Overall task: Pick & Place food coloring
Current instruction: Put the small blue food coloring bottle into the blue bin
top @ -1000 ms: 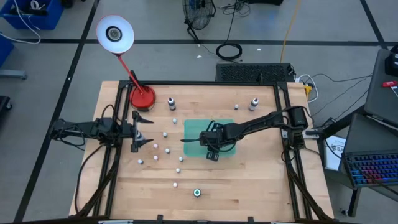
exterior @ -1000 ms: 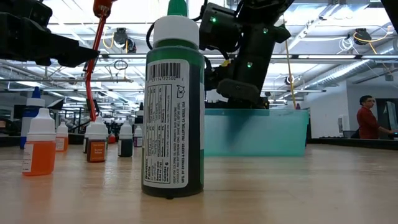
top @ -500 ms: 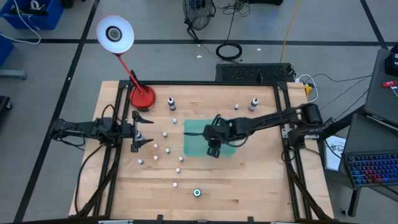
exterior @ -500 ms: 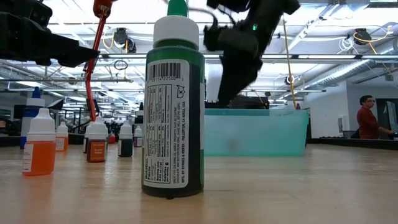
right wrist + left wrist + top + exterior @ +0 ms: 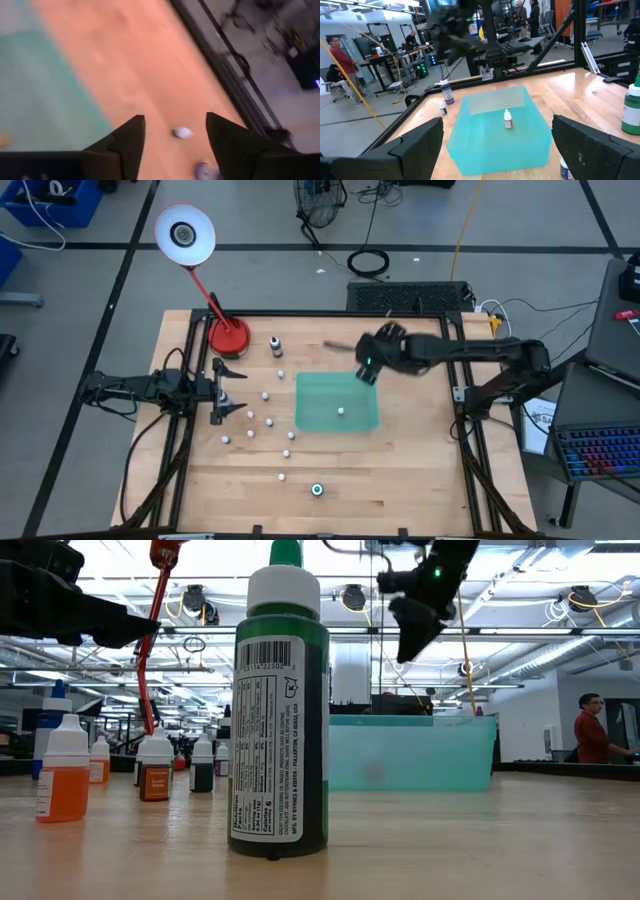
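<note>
Teal plastic marks the goal of this job: a shallow bin (image 5: pixel 337 402) sits mid-bench, and one small white-capped bottle (image 5: pixel 341 412) stands upright inside it, which reads as a delivery already made. That would explain why the right arm's jaws (image 5: pixel 368 368) hang in the air over the bin's far edge with nothing between them; in the right wrist view the two dark fingers (image 5: pixel 120 145) stand apart over bare wood, with a tiny white bottle (image 5: pixel 183 132) and a dark purplish one (image 5: pixel 206 171) showing beyond them. My guess is that this arm is swinging toward the far right of the bench for one of those next.

Most of the food coloring is not yet moved. A loose scatter of small bottles (image 5: pixel 267 420) lies on the wooden bench (image 5: pixel 420 470) to the left of the bin, a dark bottle with a grey top (image 5: pixel 275 344) stands near the red lamp base (image 5: pixel 229 338), and a green bottle (image 5: pixel 279 710) stands alone at the near edge, filling the low view.

The left arm's jaws (image 5: pixel 228 388) wait at the left side, spread wide and empty, pointed across at the bin, likely kept clear so the arms do not cross. Beyond the bench a person in red (image 5: pixel 590 730) sits in the room
</note>
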{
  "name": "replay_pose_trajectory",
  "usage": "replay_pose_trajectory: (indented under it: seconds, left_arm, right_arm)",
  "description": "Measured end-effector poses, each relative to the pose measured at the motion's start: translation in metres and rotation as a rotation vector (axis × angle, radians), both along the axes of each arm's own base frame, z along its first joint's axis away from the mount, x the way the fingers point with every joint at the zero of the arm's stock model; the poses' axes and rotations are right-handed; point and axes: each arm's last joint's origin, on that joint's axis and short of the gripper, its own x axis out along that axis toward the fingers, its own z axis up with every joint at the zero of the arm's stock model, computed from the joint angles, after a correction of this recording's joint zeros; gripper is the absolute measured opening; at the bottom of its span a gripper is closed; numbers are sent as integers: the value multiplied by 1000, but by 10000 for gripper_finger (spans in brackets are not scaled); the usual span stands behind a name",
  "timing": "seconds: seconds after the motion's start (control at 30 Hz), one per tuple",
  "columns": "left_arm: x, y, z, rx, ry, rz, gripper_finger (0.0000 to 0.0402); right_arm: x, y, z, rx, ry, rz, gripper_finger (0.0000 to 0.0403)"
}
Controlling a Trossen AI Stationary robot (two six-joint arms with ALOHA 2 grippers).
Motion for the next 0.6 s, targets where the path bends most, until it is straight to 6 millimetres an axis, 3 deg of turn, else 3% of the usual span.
replay_pose_trajectory:
  seconds: [0.13, 0.27, 0.6]
  left_arm:
    - [0, 0, 0, 0, 0, 0, 365]
    - [0, 0, 0, 0, 0, 0, 365]
    - [0, 0, 0, 0, 0, 0, 365]
  right_arm:
    - [-10, -35, -5, 76, 1, -107, 235]
    - [-15, -56, -24, 204, -29, -120, 244]
    - [-37, -77, -81, 236, -29, -175, 232]
